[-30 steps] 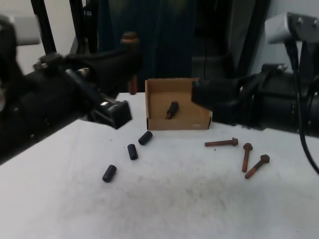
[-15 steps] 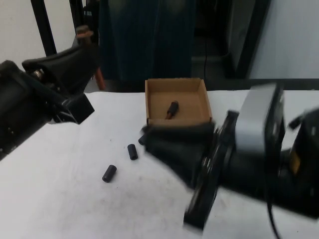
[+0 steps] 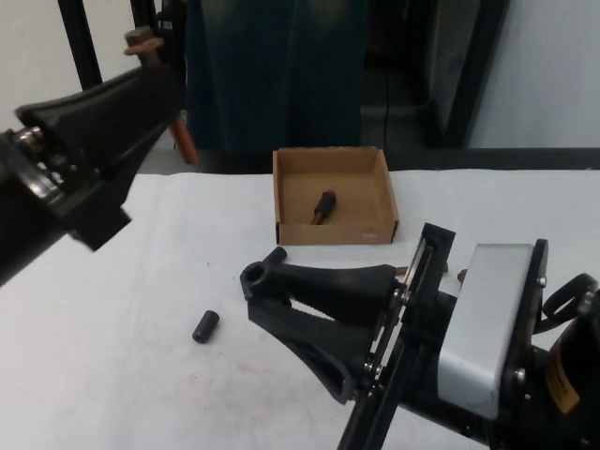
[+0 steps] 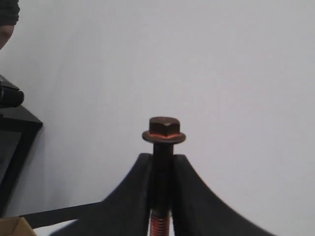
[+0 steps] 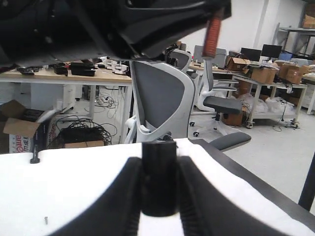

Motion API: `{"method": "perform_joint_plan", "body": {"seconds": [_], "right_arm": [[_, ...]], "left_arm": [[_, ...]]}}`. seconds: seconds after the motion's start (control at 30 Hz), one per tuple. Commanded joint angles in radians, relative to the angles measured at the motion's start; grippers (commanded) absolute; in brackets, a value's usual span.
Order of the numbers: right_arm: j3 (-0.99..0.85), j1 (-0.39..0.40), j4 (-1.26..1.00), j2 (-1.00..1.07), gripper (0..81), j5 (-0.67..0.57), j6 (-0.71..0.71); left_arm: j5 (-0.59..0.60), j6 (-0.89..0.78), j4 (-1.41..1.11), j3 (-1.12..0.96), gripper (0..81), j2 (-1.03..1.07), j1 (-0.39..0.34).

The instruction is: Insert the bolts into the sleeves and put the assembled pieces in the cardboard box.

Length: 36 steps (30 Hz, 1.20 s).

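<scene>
Left tool (image 4: 162, 158) grips bolt (image 4: 164, 131); right tool (image 5: 159, 166) grips sleeve (image 5: 158, 184).

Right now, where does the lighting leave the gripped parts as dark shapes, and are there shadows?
Left wrist view: the bolt and left gripper stand dark against a pale wall, only the thread and flange rim reddish. Right wrist view: the sleeve in the right gripper is black against the bright room. High view: the loose sleeve casts little shadow on the bench.

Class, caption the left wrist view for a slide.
Left gripper shut on a rusty hex-head flanged bolt, head protruding.
</scene>
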Motion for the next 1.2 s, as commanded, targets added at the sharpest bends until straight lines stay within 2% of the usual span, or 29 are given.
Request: {"method": "perform_joint_plan", "body": {"seconds": [0.0, 0.27, 0.4, 0.6, 0.8, 1.17], "right_arm": [[0.001, 0.001, -0.024, -0.002, 0.3, 0.015, -0.001], [0.001, 0.001, -0.021, -0.002, 0.3, 0.015, 0.053], [0.001, 0.001, -0.022, 0.019, 0.3, 0.015, 0.108], [0.001, 0.003, -0.044, 0.039, 0.3, 0.015, 0.128], [-0.003, 0.012, -0.043, 0.039, 0.3, 0.066, 0.128], [-0.017, 0.012, -0.051, 0.039, 0.3, 0.083, 0.168]], "left_arm": [[0.045, -0.007, -0.038, 0.013, 0.8, -0.023, 0.003], [0.052, -0.077, -0.062, 0.079, 0.8, -0.047, -0.026], [0.052, -0.055, -0.09, 0.101, 0.8, -0.047, -0.096], [0.011, 0.084, -0.105, 0.104, 0.8, -0.047, -0.176], [-0.057, 0.131, -0.102, 0.123, 0.8, -0.047, -0.179], [-0.062, 0.135, -0.094, 0.136, 0.8, -0.047, -0.179]]}}
